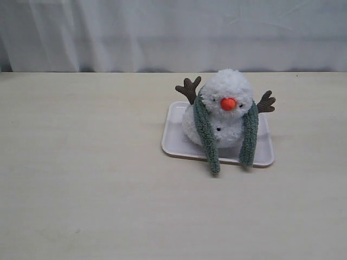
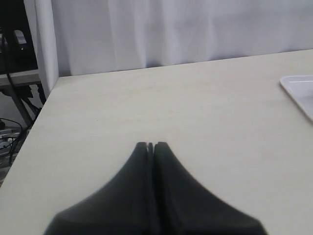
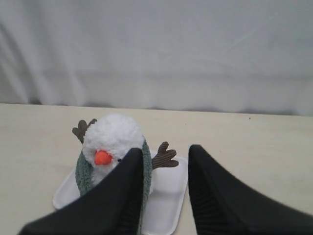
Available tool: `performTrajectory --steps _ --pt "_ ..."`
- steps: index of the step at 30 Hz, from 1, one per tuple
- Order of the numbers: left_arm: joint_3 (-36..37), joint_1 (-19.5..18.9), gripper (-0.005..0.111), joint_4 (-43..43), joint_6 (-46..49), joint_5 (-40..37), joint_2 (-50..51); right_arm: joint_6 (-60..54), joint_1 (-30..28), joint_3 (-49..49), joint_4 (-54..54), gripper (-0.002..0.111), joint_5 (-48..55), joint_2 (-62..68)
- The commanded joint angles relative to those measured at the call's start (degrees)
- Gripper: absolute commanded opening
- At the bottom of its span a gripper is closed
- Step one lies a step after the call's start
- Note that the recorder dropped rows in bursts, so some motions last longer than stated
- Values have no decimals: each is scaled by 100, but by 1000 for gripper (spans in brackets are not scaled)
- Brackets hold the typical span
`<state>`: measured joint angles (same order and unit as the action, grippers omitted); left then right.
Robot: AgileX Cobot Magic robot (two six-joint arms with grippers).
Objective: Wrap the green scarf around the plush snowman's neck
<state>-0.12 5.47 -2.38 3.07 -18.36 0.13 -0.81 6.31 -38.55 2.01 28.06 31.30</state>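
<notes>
The plush snowman (image 1: 227, 108) sits on a white tray (image 1: 176, 138), its orange nose facing the camera and brown twig arms out to both sides. The green scarf (image 1: 206, 138) is draped behind its head, and both ends hang down the front past the tray's near edge. Neither gripper shows in the exterior view. My right gripper (image 3: 166, 152) is open and empty, held back from the snowman (image 3: 112, 142) and scarf (image 3: 146, 161). My left gripper (image 2: 150, 145) is shut on nothing above bare table, well away from the tray corner (image 2: 299, 88).
A white curtain (image 1: 173, 32) hangs along the table's far edge. In the left wrist view the table's side edge (image 2: 34, 122) drops off beside cables and a stand (image 2: 14, 73).
</notes>
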Motion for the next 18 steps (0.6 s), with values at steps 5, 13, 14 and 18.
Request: performTrajectory --steps 5,13,14,18 --pt "12 -7 0 9 -16 70 -13 -73 -19 648 12 31 -122 -1433" --pt "12 -7 0 9 -16 70 -13 -73 -19 1167 -79 31 -437 -2540" --pt "12 -7 0 9 -16 70 -13 -73 -19 1191 -121 31 -426 -2631" --pt "12 -7 0 9 -16 70 -13 -73 -19 1335 -121 31 -437 -3036"
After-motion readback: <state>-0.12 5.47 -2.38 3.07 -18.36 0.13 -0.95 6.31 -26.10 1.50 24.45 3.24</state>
